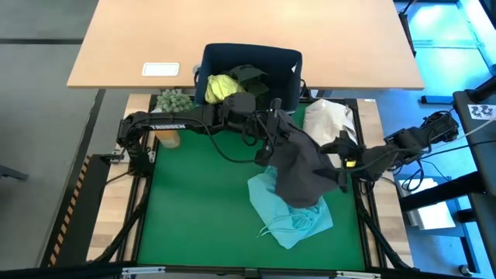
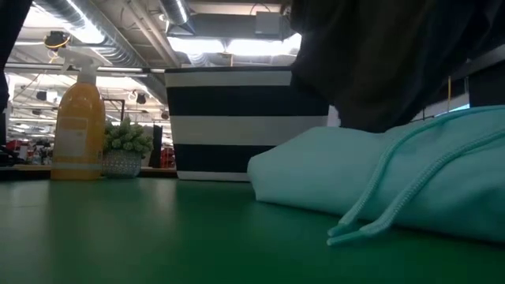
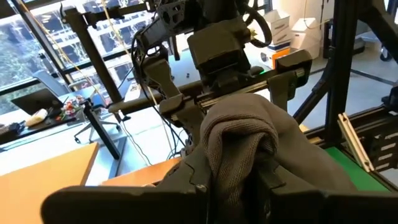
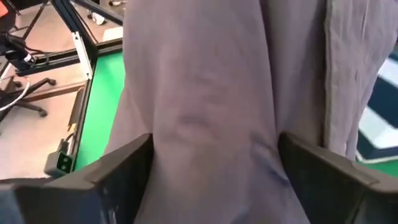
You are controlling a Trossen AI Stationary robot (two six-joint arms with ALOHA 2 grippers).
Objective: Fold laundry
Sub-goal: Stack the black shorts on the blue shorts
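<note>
Grey cloth (image 1: 304, 172) hangs over our turquoise garment (image 1: 291, 215) on the green mat (image 1: 194, 209). Our left gripper (image 1: 273, 139) pinches the cloth tight; our right gripper (image 1: 345, 172) is wide open around it. Behind sits the bin (image 1: 252, 74).

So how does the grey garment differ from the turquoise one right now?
The charcoal grey garment hangs lifted off the mat, pinched by the left gripper, with the right gripper open around its other side; the turquoise garment lies flat on the green mat. The grey one drapes over part of the turquoise one. The turquoise one shows drawstrings; the grey shows none. Both are soft, crumpled, unfolded cloth.
</note>
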